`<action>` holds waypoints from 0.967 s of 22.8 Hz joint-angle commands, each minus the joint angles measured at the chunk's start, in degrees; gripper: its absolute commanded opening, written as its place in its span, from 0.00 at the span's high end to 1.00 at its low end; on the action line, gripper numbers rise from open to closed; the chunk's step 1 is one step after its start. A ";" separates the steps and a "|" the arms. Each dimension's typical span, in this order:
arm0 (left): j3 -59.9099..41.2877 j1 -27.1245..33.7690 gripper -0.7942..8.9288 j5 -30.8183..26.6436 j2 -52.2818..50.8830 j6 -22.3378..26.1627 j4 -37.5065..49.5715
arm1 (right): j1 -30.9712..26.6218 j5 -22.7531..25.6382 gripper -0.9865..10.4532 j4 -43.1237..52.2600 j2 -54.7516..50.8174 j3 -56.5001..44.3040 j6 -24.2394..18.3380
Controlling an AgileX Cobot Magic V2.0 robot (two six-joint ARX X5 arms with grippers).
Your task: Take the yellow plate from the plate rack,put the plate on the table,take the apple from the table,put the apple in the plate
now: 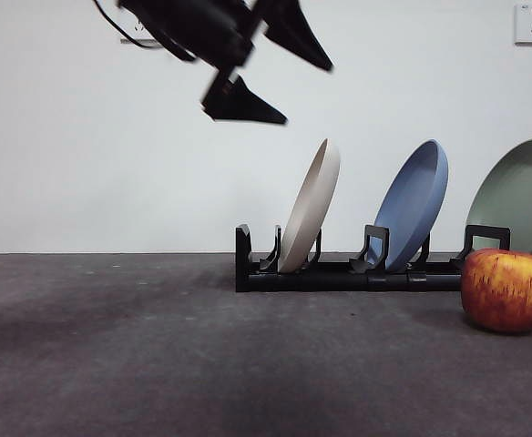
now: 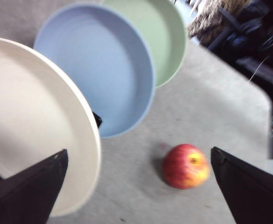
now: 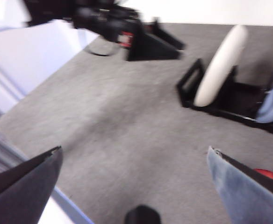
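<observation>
The matte cream yellow plate (image 1: 311,206) leans in the black pronged plate rack (image 1: 339,271). Above it the left gripper (image 1: 280,82) hangs wide open and empty; the right gripper (image 3: 134,186) likewise gapes empty.

Left tool (image 1: 280,86) high in the air — jaws spread; right tool (image 3: 134,161) likewise agape.

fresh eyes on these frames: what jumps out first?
Three plates standing on edge in the black plate rack: the yellow plate at the near end, then a blue plate and a sage-green plate. The apple sits on the table in front of the rack's far end. The left gripper hangs open, high above the table beside the yellow plate.
</observation>
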 commanded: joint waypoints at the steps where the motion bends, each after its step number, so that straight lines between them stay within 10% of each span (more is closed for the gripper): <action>1: 1.38 -1.03 0.30 -3.50 3.63 3.48 0.04 | 0.98 -0.55 0.36 0.20 1.09 0.24 -0.20; 13: 1.49 -2.45 0.31 -9.79 11.21 5.99 6.73 | 4.15 -0.48 0.36 0.13 4.35 0.26 -0.37; 18: 1.49 -3.13 0.45 -9.75 12.79 6.91 7.34 | 4.15 -0.52 0.36 -0.07 4.70 0.26 -0.35; 22: 1.49 -3.45 0.74 -9.77 13.70 6.91 7.93 | 4.15 -0.52 0.36 -1.01 4.70 0.26 -0.37</action>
